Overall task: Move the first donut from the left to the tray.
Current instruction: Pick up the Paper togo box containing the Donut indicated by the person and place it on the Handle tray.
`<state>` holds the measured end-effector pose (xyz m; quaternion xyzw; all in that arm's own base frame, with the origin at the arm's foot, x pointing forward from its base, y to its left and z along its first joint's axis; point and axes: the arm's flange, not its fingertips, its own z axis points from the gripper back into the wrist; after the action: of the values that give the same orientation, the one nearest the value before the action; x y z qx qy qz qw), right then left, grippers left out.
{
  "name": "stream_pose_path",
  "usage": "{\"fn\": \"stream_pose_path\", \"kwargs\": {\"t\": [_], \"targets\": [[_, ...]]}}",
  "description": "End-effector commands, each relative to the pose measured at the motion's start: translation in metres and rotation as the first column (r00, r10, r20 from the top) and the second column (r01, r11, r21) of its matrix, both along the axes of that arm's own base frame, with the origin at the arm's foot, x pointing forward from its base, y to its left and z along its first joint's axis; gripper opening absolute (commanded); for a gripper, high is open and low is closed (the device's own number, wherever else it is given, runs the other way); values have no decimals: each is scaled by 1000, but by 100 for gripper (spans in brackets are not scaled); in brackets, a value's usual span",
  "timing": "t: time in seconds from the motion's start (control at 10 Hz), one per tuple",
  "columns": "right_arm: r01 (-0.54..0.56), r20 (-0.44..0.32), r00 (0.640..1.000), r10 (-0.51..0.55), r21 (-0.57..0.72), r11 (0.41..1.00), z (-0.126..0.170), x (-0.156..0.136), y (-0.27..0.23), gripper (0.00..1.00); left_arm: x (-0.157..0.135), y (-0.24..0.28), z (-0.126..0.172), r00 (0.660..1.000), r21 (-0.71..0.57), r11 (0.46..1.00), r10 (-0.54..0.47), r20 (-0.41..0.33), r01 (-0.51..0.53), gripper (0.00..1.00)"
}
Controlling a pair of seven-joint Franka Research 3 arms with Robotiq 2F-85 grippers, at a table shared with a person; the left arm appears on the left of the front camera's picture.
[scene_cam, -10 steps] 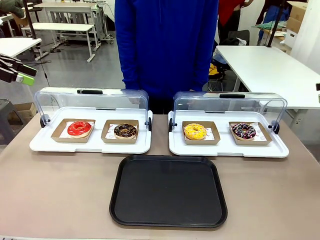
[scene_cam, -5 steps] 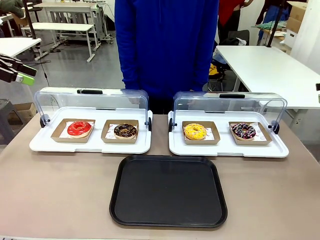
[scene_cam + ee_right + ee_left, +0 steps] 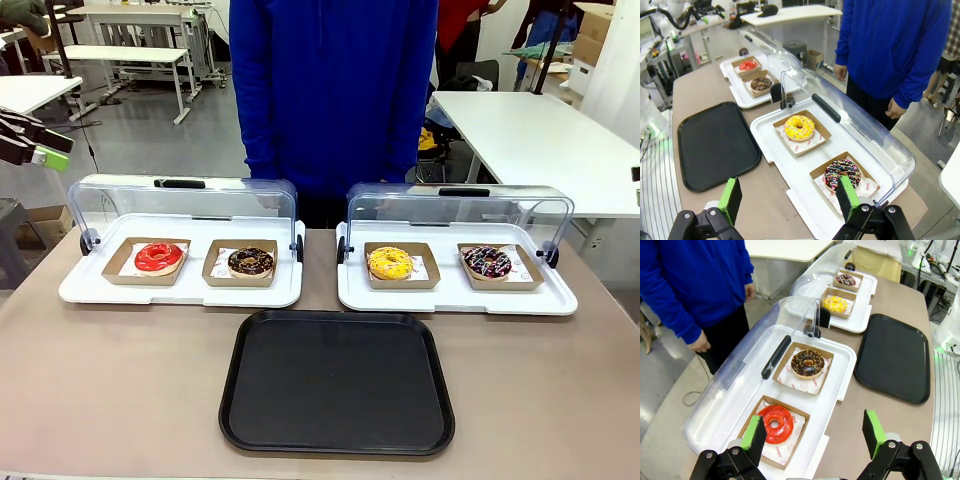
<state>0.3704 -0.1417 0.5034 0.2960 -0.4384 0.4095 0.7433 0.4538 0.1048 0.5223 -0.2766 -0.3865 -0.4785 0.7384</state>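
**A:** Where is the red donut sitting?

**B:** The red donut (image 3: 159, 256) is lying in its brown cardboard holder (image 3: 118, 272), left of centre in the front view. The holder is resting on the left white tray (image 3: 180, 293), whose clear lid (image 3: 180, 205) is standing tipped back. A chocolate donut (image 3: 250, 262) is sitting just beside it, to its right in the frame.

**A:** And the black tray?

**B:** The black tray (image 3: 337, 382) is lying in the lower middle of the frame, below both white trays.

**A:** What are the grippers doing?

**B:** The left gripper (image 3: 814, 434) is hanging above the table with its green-padded fingers spread wide, gripping nothing. In its wrist view the red donut is showing at the lower left, close to the left-hand finger. The right gripper (image 3: 789, 196) is also gaping wide and carrying nothing. It is hovering to the right of the right white tray (image 3: 765, 130), with a yellow donut (image 3: 799, 127) at mid-frame and a sprinkled donut (image 3: 832, 176) at the lower right.

**A:** Anyone else there?

**B:** A person in a blue top (image 3: 335, 90) is standing at the top centre, arms hanging down.
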Motion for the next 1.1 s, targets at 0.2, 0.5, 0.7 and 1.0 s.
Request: {"fn": "stream_pose_path", "kwargs": {"t": [0.2, 0.5, 0.7, 1.0], "targets": [[-8, 35, 999, 8, 12, 1000, 1, 3, 0, 100, 1, -1, 1, 1000, -14, 1000, -7, 7, 7, 100], [-8, 35, 999, 8, 12, 1000, 1, 3, 0, 100, 1, -1, 1, 1000, -14, 1000, -7, 7, 7, 100], [-8, 35, 999, 8, 12, 1000, 1, 3, 0, 100, 1, -1, 1, 1000, -14, 1000, -7, 7, 7, 100], [-8, 35, 999, 8, 12, 1000, 1, 3, 0, 100, 1, -1, 1, 1000, -14, 1000, -7, 7, 7, 100]]}}
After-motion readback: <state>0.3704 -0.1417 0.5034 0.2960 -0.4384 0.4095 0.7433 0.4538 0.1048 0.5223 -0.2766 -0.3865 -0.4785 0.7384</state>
